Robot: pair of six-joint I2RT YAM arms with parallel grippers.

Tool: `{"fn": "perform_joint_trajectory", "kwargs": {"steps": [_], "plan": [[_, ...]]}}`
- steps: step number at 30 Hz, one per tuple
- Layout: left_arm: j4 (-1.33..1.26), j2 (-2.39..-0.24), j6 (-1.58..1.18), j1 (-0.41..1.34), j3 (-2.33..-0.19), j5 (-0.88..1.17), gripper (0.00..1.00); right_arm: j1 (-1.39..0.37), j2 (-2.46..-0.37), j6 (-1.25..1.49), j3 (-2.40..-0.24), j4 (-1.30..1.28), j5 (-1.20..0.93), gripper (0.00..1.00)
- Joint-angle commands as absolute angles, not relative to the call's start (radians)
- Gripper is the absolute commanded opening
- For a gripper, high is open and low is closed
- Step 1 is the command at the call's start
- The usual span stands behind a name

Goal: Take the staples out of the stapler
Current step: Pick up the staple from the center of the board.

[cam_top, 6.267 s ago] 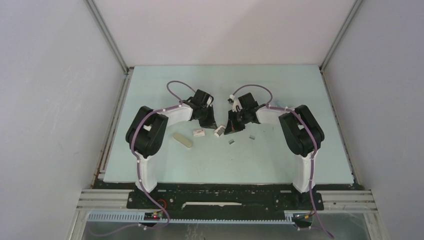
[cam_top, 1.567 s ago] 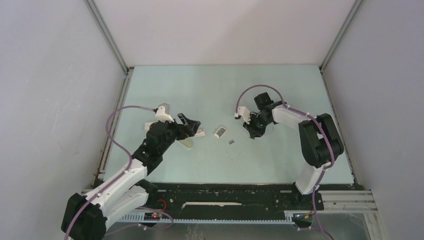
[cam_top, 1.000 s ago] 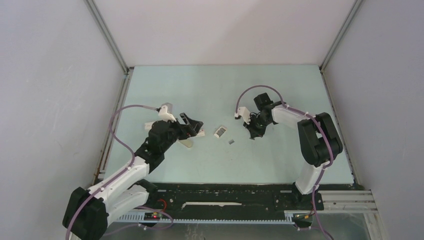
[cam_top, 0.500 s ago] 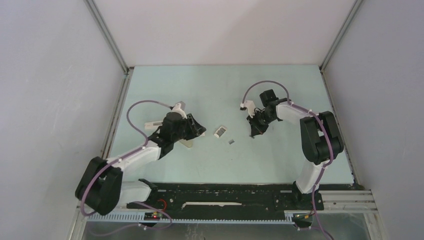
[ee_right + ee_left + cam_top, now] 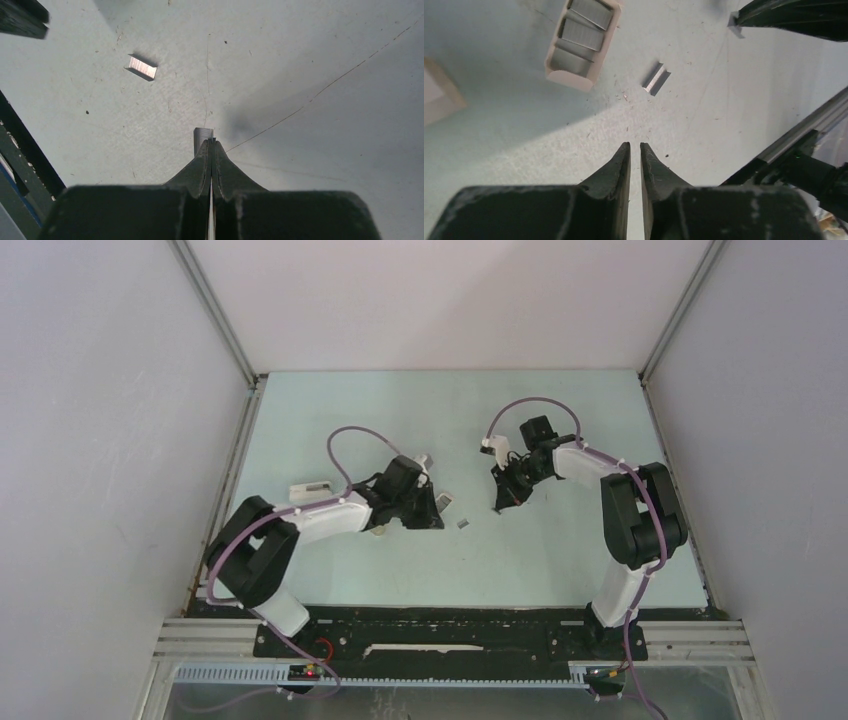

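Note:
My right gripper [image 5: 211, 142] is shut on a short grey staple strip [image 5: 203, 134] that sticks out at its tips; in the top view this gripper [image 5: 500, 502] is right of centre. A second loose staple strip [image 5: 141, 67] lies on the table and also shows in the left wrist view [image 5: 656, 78] and the top view [image 5: 462, 524]. My left gripper [image 5: 634, 146] is empty, its jaws a narrow slit apart, and it hovers near an open beige box [image 5: 579, 42] of staple strips. A cream oblong thing [image 5: 377, 530], perhaps the stapler, is mostly hidden under the left arm.
A white oblong piece [image 5: 310, 488] lies on the table behind the left arm. A beige edge [image 5: 436, 92] shows at the left of the left wrist view. The black front rail [image 5: 784, 145] runs along the table's near edge.
My left arm has swung from the left side to the centre and now covers the cream thing and the small white box. My right gripper stayed at the right-hand staple strip and pulled back a little.

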State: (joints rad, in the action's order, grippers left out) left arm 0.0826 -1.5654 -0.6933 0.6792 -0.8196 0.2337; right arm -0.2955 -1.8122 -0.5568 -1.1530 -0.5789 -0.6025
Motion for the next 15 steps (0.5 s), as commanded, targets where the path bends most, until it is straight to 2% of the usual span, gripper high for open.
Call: {"fn": "perform_joint_trajectory", "kwargs": {"steps": [1, 8, 15], "plan": [[0.259, -1.645, -0.606, 0.718, -0.972, 0.147, 0.17, -0.29, -1.77, -0.532, -1.184, -0.56, -0.638, 0.0], [0.363, -1.751, -0.583, 0.741, -1.09, 0.012, 0.17, -0.286, -1.77, -0.53, -1.184, -0.561, -0.638, 0.0], [0.37, -1.815, -0.569, 0.748, -1.165, -0.02, 0.16, -0.284, -1.774, -0.526, -1.183, -0.557, -0.637, 0.0]]}}
